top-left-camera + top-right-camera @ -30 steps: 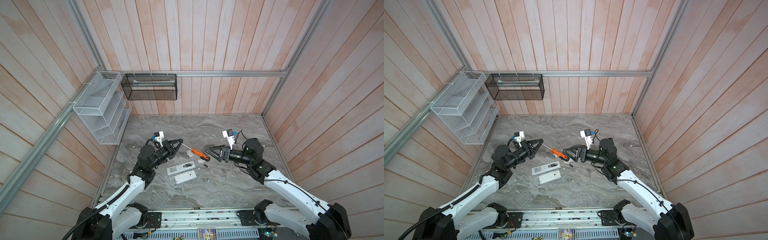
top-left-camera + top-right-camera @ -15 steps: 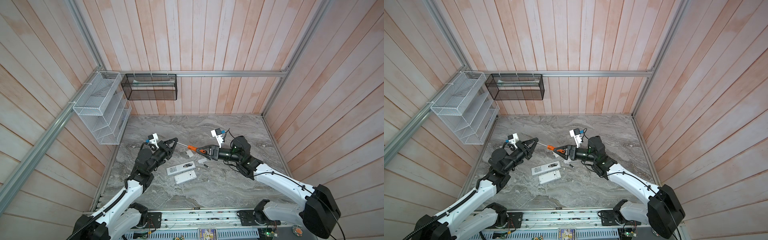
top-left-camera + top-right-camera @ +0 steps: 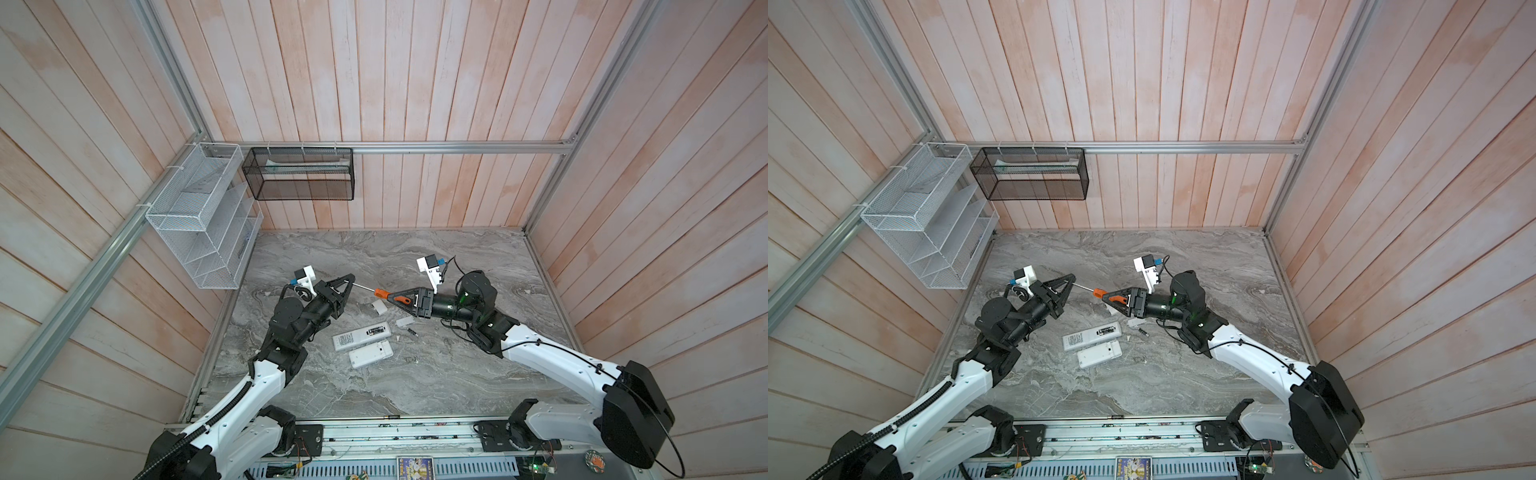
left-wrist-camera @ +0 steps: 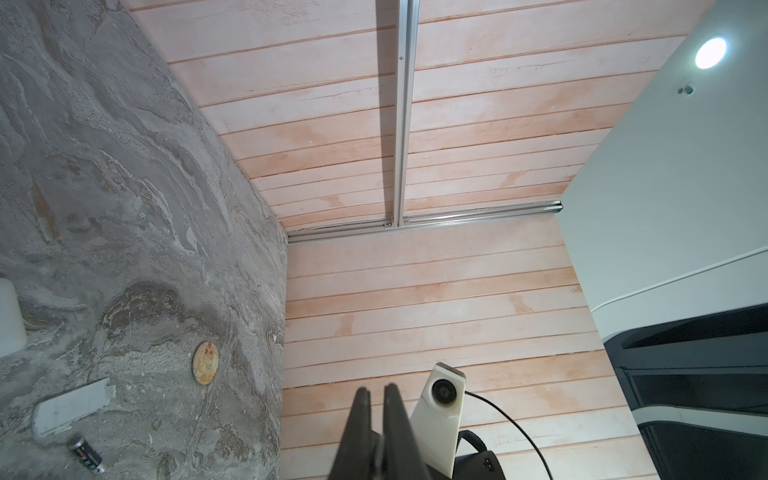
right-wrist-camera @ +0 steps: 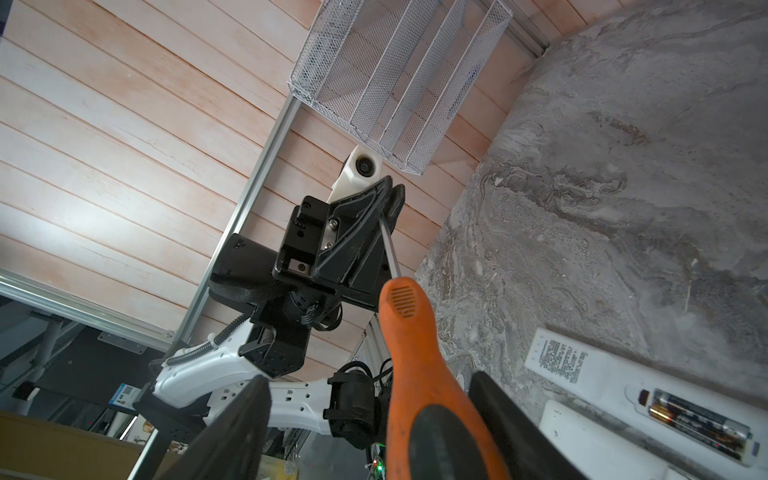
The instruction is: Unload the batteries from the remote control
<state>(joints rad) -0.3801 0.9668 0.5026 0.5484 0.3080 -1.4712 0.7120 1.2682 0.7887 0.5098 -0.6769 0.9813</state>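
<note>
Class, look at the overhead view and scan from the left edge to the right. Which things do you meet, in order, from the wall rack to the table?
white wire rack → left gripper → screwdriver → loose battery. The right gripper overlaps the screwdriver, so it is left out.

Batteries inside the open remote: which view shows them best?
Right wrist: the batteries lie close up in the open remote. Both top views show only a small dark patch. Left wrist misses the remote; only a loose battery shows.
</note>
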